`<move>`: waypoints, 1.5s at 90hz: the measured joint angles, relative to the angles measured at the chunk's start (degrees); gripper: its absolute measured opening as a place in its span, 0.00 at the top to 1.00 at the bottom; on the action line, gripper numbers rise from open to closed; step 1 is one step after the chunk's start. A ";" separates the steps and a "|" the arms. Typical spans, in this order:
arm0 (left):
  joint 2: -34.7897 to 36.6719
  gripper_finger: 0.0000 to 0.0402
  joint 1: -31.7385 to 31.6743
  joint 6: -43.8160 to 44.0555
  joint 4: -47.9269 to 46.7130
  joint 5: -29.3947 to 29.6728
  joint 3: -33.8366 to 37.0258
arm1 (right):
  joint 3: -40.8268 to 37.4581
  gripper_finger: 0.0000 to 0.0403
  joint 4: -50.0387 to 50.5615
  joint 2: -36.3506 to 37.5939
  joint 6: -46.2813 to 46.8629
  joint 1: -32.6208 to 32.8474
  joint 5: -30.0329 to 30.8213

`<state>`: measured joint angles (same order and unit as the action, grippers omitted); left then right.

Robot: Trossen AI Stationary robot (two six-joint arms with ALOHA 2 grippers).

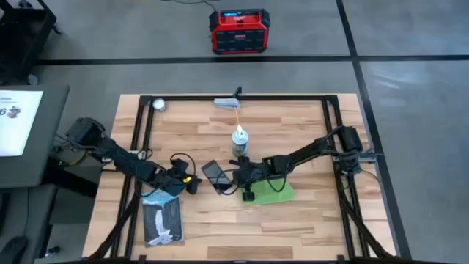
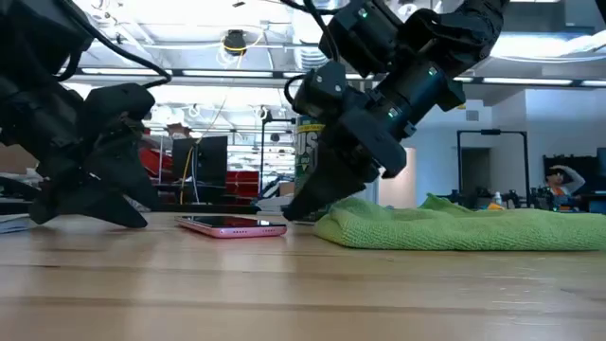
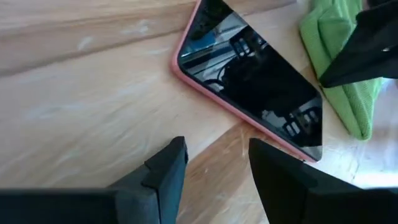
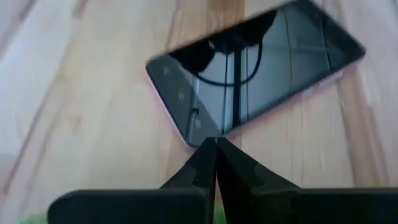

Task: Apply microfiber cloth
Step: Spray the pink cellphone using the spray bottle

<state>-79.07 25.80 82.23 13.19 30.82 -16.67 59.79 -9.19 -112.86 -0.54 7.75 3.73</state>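
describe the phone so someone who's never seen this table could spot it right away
On the wooden table, look just in front of the spray bottle, between the left gripper and the right gripper. The phone lies flat there, screen up: a dark glass slab with a pink rim, unlike the green microfiber cloth beside it.

Hemmed in on 2 sides — phone (image 1: 214, 173) lying flat between left gripper (image 1: 192, 183) and right gripper (image 1: 236, 178), microfiber cloth (image 1: 275, 192) just beyond the right one. Spray bottle (image 1: 239, 141) upright behind, booklet (image 1: 162, 220) near the front-left. Bare wood across the front edge of the table (image 1: 242, 238) — open passage there.
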 joint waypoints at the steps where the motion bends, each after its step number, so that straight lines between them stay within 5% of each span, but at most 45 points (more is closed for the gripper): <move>1: 0.00 0.61 -0.07 -0.04 0.09 -0.11 0.00 | 0.00 1.00 0.03 0.00 0.00 0.00 0.21; 31: -0.02 0.61 -1.78 -1.38 1.09 -1.06 0.00 | 0.44 1.00 -4.79 -1.51 0.04 -0.33 0.70; 78: -0.02 0.61 -2.06 -2.12 1.09 -1.51 0.07 | 6.79 1.00 1.69 -6.37 -1.49 -0.35 -0.81; 135: -2.14 0.61 -10.58 -7.94 5.07 -5.54 0.04 | 9.18 1.00 4.88 -6.58 -4.20 -1.14 -0.96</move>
<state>-81.21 15.22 74.29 18.26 25.28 -16.62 68.97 -4.31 -119.44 -4.73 6.60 2.76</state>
